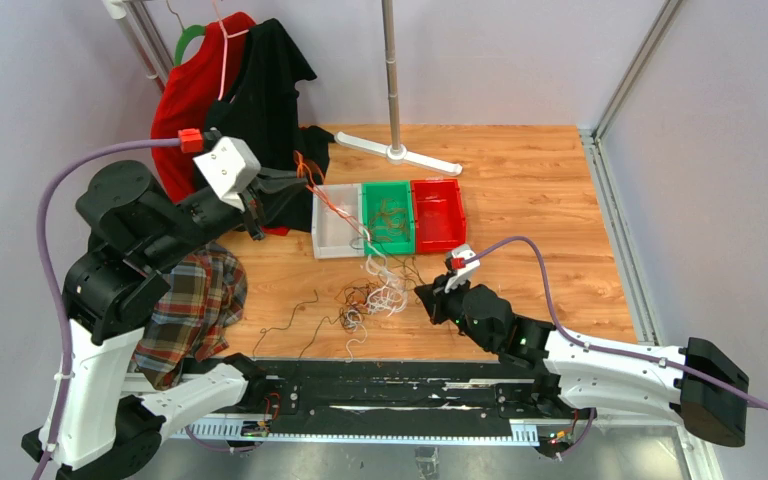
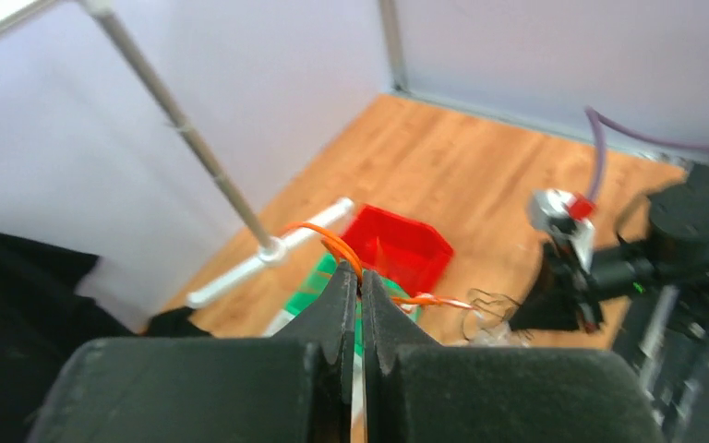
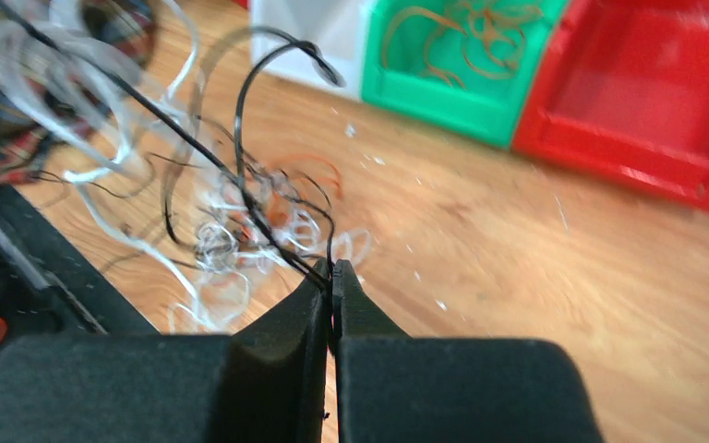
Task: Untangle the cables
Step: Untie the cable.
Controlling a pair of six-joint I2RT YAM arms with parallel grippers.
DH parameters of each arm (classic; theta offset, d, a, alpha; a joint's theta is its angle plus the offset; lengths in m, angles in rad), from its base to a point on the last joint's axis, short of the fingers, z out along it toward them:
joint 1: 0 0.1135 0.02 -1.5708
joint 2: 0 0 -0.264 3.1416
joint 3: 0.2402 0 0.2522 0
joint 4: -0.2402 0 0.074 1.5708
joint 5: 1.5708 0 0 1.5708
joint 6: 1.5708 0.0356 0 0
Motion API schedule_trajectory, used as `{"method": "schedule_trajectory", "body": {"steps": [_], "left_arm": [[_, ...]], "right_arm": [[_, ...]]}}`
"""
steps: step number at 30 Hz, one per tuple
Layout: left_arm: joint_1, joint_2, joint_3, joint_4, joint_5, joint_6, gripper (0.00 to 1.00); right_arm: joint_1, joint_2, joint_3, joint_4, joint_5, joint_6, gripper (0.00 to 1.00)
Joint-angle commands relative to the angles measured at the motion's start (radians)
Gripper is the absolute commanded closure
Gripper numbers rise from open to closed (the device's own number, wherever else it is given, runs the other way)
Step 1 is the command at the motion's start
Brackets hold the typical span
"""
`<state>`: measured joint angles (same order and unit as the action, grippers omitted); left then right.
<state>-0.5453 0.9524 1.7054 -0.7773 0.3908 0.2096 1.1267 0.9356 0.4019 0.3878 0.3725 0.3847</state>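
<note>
A tangle of thin white, orange and black cables [image 1: 375,295] lies on the wooden table in front of the bins; it also shows in the right wrist view [image 3: 240,231]. My left gripper [image 1: 300,178] is raised at the back left, shut on an orange cable [image 2: 332,242] that stretches down toward the tangle. My right gripper [image 1: 428,296] sits low just right of the tangle, shut on a black cable [image 3: 268,221]. In the left wrist view the left gripper [image 2: 361,277] pinches the orange strand at its tips. In the right wrist view the right gripper [image 3: 331,269] pinches black strands.
Three bins stand behind the tangle: white [image 1: 335,222], green [image 1: 388,216] holding brown-orange wires, and red [image 1: 438,214]. A metal stand [image 1: 396,150] is at the back. Red and black clothes [image 1: 230,90] hang back left. A plaid cloth [image 1: 195,305] lies left. Loose strands [image 1: 290,325] lie near the front.
</note>
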Motion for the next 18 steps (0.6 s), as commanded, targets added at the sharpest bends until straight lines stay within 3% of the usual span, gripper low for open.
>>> {"method": "schedule_trajectory", "body": {"steps": [1, 12, 14, 18], "left_arm": [[0.004, -0.027, 0.035, 0.219, -0.222, 0.010, 1.00], [0.004, -0.057, 0.016, 0.461, -0.486, 0.009, 1.00], [0.004, -0.052, 0.025, 0.438, -0.441, 0.006, 1.00], [0.004, -0.041, 0.032, 0.350, -0.288, -0.033, 1.00]], "right_arm": [[-0.011, -0.060, -0.074, -0.157, 0.123, 0.082, 0.99], [-0.011, -0.072, -0.082, -0.398, 0.204, 0.169, 0.99], [-0.011, -0.078, -0.061, -0.390, 0.176, 0.133, 0.99], [-0.011, -0.103, 0.010, -0.373, 0.155, 0.056, 0.85]]}}
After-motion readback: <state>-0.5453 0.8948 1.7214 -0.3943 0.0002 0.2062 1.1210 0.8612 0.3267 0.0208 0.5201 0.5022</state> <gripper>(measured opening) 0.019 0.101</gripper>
